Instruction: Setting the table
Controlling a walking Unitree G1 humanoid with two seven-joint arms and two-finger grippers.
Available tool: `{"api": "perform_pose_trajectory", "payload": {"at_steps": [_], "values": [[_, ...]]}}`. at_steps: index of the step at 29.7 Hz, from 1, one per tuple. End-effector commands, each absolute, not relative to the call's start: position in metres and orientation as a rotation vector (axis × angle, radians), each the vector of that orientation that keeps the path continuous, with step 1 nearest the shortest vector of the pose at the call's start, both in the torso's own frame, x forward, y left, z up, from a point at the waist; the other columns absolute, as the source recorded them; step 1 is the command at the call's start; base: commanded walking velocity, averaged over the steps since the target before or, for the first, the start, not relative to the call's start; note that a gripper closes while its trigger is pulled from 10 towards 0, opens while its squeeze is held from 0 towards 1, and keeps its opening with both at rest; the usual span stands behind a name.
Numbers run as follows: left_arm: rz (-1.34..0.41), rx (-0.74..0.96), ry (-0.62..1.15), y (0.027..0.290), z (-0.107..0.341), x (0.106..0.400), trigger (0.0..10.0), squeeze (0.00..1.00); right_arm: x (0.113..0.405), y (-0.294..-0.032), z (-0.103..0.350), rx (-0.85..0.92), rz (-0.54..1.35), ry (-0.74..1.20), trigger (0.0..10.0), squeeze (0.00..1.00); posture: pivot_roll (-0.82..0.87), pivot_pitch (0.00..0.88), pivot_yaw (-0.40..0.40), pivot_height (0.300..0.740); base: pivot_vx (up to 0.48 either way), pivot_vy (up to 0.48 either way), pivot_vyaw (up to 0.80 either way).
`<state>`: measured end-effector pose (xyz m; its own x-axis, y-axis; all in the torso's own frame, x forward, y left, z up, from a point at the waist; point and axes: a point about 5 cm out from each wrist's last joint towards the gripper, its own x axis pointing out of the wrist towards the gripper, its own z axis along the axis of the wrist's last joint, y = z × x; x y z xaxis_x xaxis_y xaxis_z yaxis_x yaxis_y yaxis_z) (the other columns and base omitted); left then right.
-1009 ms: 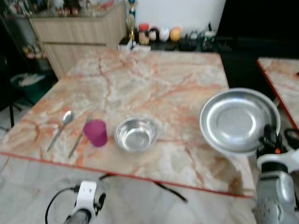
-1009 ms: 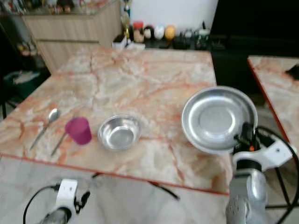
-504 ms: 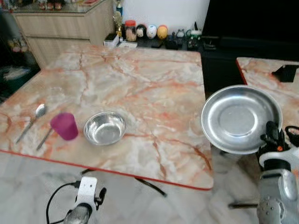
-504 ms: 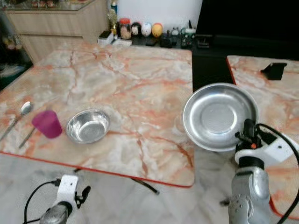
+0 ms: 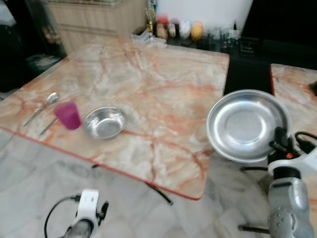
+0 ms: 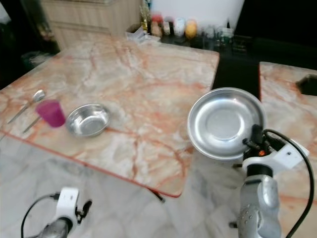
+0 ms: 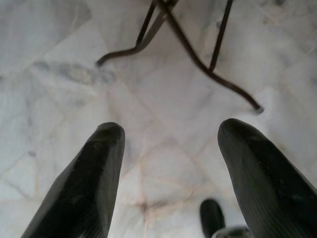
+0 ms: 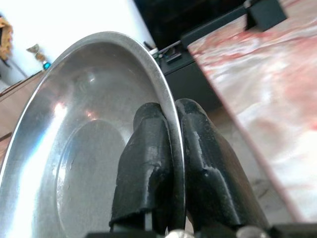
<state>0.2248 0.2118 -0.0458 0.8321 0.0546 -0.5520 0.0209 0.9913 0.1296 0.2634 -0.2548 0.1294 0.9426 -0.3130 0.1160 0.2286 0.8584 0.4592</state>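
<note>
From the left eye view, a square table (image 5: 148, 94) with a glossy top of cream marble veined in orange and a thin red edge stands on pale grey-veined floor tiles (image 5: 44, 188). Near its left corner lie 2 slim metal pieces: a spoon (image 5: 42, 106) with an oval bowl, and just beside it a second utensil (image 5: 48, 126) too blurred to identify. A translucent magenta cup (image 5: 68, 115), tapered and upright, stands just beside them, and close to its right sits a small round steel bowl (image 5: 104, 123), shiny and shallow. The right gripper (image 5: 280, 140) holds a round steel plate (image 5: 247, 124) with a raised rim, tilted up in the air off the table's right edge, between this table and a second marble top (image 5: 294, 84). Small blurred jars and figurines (image 5: 183, 29) line the dark shelf beyond; no writing is legible. The left arm (image 5: 86, 218) hangs low over the floor with a white wrist housing and a looping black cable. The right eye view gives the same layout, with a black cable (image 6: 307, 183) arcing from the right wrist. In the left wrist view, the left gripper (image 7: 171, 173) shows 2 matte black, ribbed fingers spread wide apart above the tiles, with thin dark table legs (image 7: 188, 44) beyond. In the right wrist view, 2 black fingers (image 8: 148, 163) are pinched together on the plate's thin rim, one on each face; the brushed metal shows faint scratches.
</note>
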Motion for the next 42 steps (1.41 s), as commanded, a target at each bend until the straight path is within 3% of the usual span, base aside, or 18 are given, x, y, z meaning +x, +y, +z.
{"api": "perform_pose_trajectory", "payload": {"at_steps": [1,9,18,42], "values": [[0.019,0.121,0.610,0.2105,-0.0493,0.2208,10.0,0.00,0.2620,-0.2605,0.1339,0.458,-0.303,-0.212,10.0,0.00,-0.01,0.049,-0.009,0.740,0.000,0.000,0.00],[0.015,0.097,0.600,0.2087,-0.0489,0.2212,10.0,0.00,0.2622,-0.2623,0.1342,0.457,-0.310,-0.212,10.0,0.00,-0.01,0.051,-0.010,0.740,0.000,-0.164,0.00],[0.020,0.077,0.583,0.2086,-0.0474,0.2226,10.0,0.00,0.2624,-0.2630,0.1345,0.459,-0.312,-0.212,10.0,0.00,-0.01,0.051,-0.010,0.740,-0.434,-0.030,0.00],[0.019,0.103,0.596,0.2102,-0.0476,0.2230,10.0,0.00,0.2645,-0.2624,0.1341,0.463,-0.311,-0.210,10.0,0.00,-0.01,0.050,-0.012,0.740,0.000,0.000,0.00]]}}
